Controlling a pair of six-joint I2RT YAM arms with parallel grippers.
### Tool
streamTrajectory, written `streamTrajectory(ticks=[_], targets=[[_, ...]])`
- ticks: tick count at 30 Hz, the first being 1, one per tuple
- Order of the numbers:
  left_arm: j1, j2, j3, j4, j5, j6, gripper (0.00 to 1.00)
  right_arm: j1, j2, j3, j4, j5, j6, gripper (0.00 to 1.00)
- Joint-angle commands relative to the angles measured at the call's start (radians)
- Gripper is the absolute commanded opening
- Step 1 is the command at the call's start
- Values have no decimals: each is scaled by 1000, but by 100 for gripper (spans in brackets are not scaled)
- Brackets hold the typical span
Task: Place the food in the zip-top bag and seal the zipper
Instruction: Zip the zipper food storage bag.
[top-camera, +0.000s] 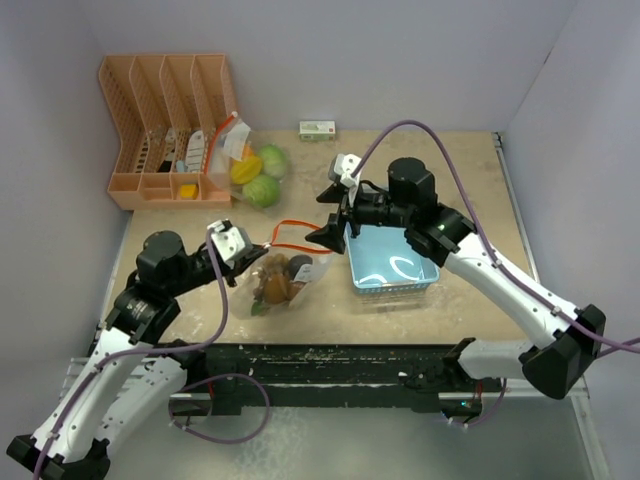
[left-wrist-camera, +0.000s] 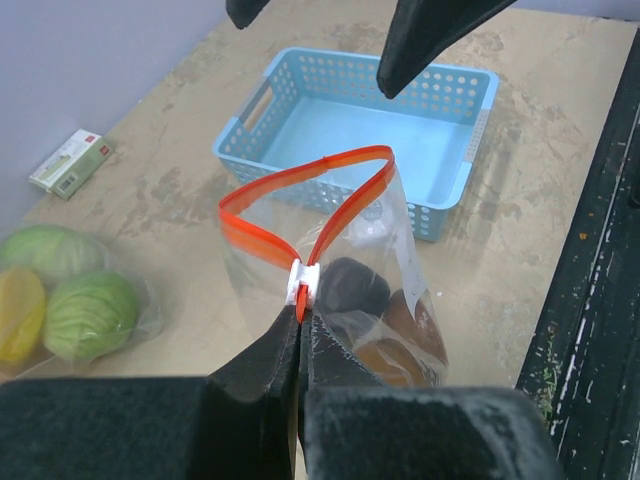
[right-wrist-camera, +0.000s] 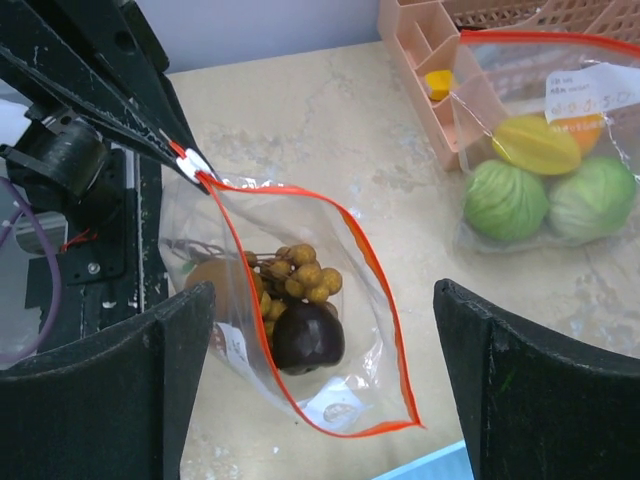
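The clear zip-top bag (top-camera: 285, 272) with an orange zipper lies on the table between the arms, its mouth open. Inside I see a dark brown lump (right-wrist-camera: 308, 335), a bunch of small brown balls (right-wrist-camera: 300, 275), an orange-brown fruit (left-wrist-camera: 385, 360) and a beige round slice (right-wrist-camera: 340, 408). My left gripper (left-wrist-camera: 300, 322) is shut on the zipper end just below the white slider (left-wrist-camera: 303, 283) and holds it up. My right gripper (right-wrist-camera: 322, 292) is open and empty, hovering above the bag's open mouth; in the top view it (top-camera: 335, 228) is over the bag's right end.
A light blue tray (top-camera: 392, 262) sits right of the bag under the right arm. A second bag of green and yellow toy foods (top-camera: 256, 172) lies at the back, beside a pink organizer (top-camera: 165, 120). A small box (top-camera: 317, 130) lies by the back wall.
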Motion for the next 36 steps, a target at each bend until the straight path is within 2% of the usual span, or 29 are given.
streamTrajectory(ticks=[1, 4, 9, 10, 17, 21, 34, 36], targets=[[-2, 27, 30, -4, 34, 20, 0, 7, 39, 29, 96, -89, 1, 90], [-2, 39, 40, -18, 53, 17, 0, 50, 62, 54, 134, -127, -18, 87], [-2, 48, 60, -24, 56, 10, 0, 92, 122, 109, 204, -270, -23, 56], [-2, 50, 67, -27, 56, 10, 0, 96, 137, 121, 212, -301, -28, 54], [-2, 76, 121, -76, 22, 26, 0, 154, 195, 146, 224, -383, -69, 52], [-2, 76, 129, -77, 11, 31, 0, 166, 218, 152, 178, -351, -99, 51], [-2, 63, 133, -87, 15, 34, 0, 165, 251, 147, 198, -267, -78, 48], [-2, 58, 130, -89, 16, 34, 0, 166, 255, 158, 180, -267, -86, 44]])
